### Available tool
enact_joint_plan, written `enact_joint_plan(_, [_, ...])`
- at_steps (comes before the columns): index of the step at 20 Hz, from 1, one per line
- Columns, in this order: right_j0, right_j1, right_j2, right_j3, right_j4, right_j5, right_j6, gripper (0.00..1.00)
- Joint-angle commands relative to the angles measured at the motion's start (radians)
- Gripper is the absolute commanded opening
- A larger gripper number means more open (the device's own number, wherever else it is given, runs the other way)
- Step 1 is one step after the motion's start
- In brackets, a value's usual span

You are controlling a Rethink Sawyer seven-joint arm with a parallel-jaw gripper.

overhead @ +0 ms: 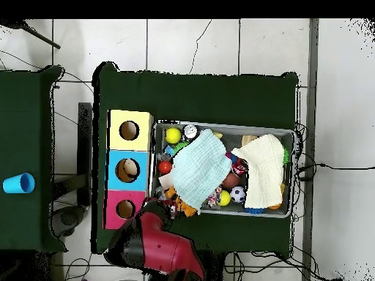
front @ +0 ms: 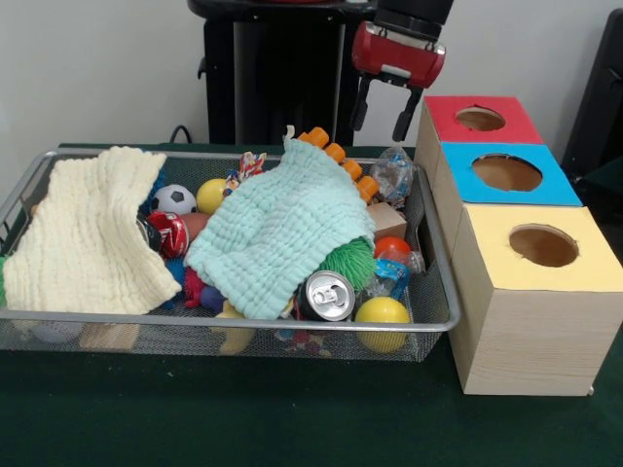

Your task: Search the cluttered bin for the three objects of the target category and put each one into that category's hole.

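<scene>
The wire mesh bin (front: 234,322) lies on the green table, full of toys and two cloths; it also shows in the overhead view (overhead: 220,126). One clear wrinkly bottle (front: 393,173) stands in the bin's far right corner. Another with a blue label (front: 393,274) lies near the right wall beside an orange ball. A third bottle is not visible. My gripper (front: 382,113) hangs open and empty above the bin's far right corner, just left of the boxes; in the overhead view it (overhead: 155,211) is by the red-topped box. The blue-topped box's hole (front: 506,173) (overhead: 127,170) is the middle one.
A pale yellow cloth (front: 88,233) and a mint cloth (front: 282,233) cover much of the bin. A silver can (front: 326,295), yellow balls (front: 383,313), a football toy (front: 175,198) and a green spiky ball (front: 348,261) lie around them. Red-topped (front: 479,119) and yellow-topped (front: 543,245) boxes flank the blue one.
</scene>
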Motion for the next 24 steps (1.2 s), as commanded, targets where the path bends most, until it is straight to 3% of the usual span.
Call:
enact_joint_plan(1, [-0.081, -0.034, 0.174, 0.058, 0.058, -0.037, 0.324, 1.0])
enact_joint_plan(6, [-0.227, -0.079, 0.297, 0.123, -0.016, -0.073, 0.343, 1.0])
enact_joint_plan(14, [-0.351, -0.149, 0.395, 0.163, -0.05, -0.061, 0.348, 1.0])
enact_joint_plan(20, [-0.407, -0.161, 0.436, 0.189, -0.065, -0.082, 0.36, 1.0])
enact_joint_plan(24, [-0.364, -0.17, 0.412, 0.181, -0.014, -0.057, 0.375, 1.0])
